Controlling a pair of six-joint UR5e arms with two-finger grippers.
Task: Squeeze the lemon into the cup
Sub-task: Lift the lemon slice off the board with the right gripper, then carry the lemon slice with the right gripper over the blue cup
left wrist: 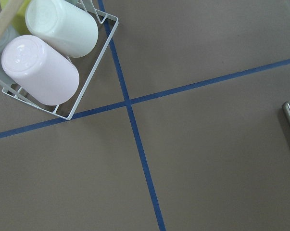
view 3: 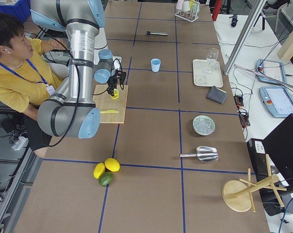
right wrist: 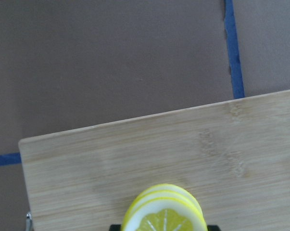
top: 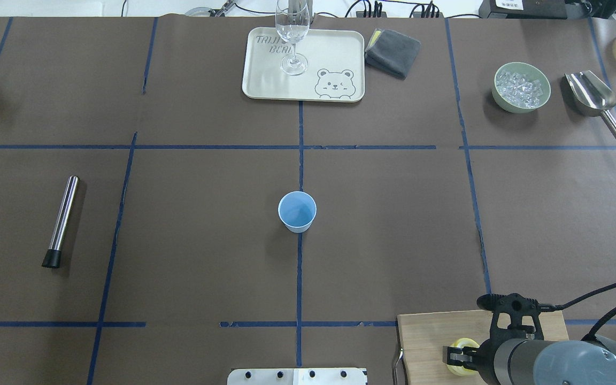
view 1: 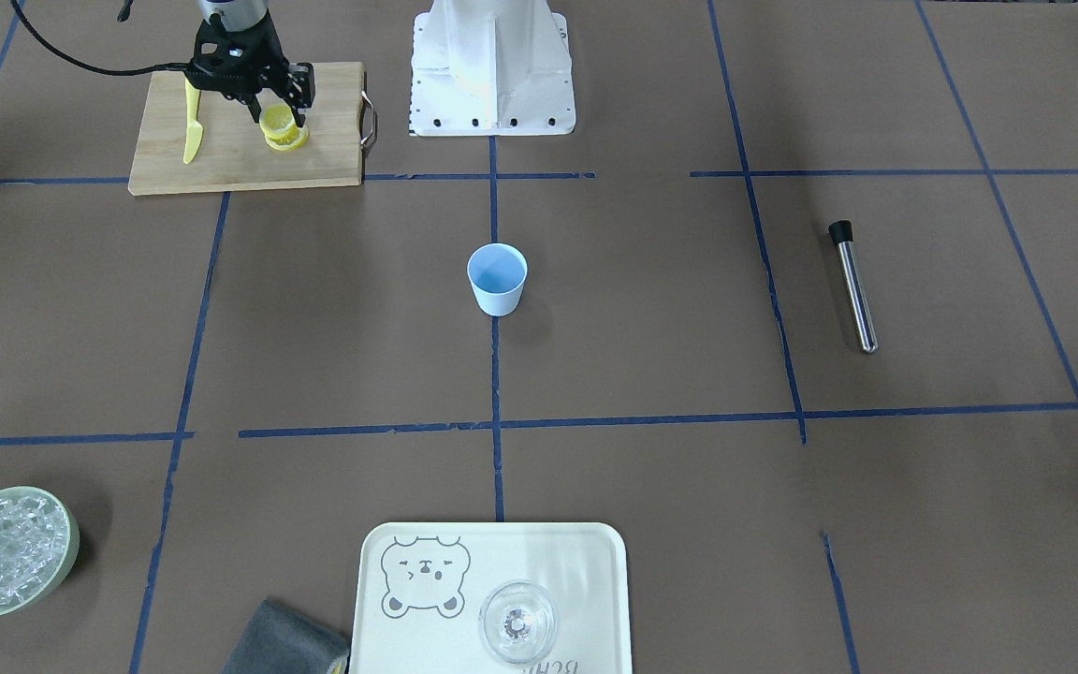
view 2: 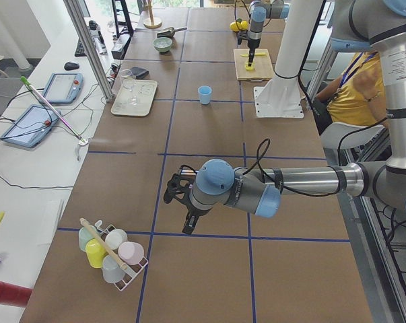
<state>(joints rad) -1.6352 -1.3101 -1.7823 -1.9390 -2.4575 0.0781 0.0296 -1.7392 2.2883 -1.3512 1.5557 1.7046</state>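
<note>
At upper left of the front-facing view, right gripper pointing down over a wooden cutting board. Fingers clamped on the lemon, one on each side of the slice. Held slice just above a second slice lying on the board; cannot tell whether the two touch. In the right wrist view, lemon at bottom centre, cut face toward the camera, the other slice's rind showing behind it, bare board above.

Yellow plastic knife flat on the same board, left of the gripper, apart from both slices.

Cup upright at centre of the frame, on a blue tape line, well apart from the board and the lemon. Nothing visible inside it.

Steel rod with a black cap lying at centre right. At bottom centre, a pale tray with a bear drawing, carrying a clear stemmed glass. Grey cloth just left of the tray. Green bowl of ice at lower left.

Left gripper visible only in the left side view, at lower centre, well above the brown bench, near a wire rack of upturned cups. Cannot tell whether its fingers are apart or together.
</note>
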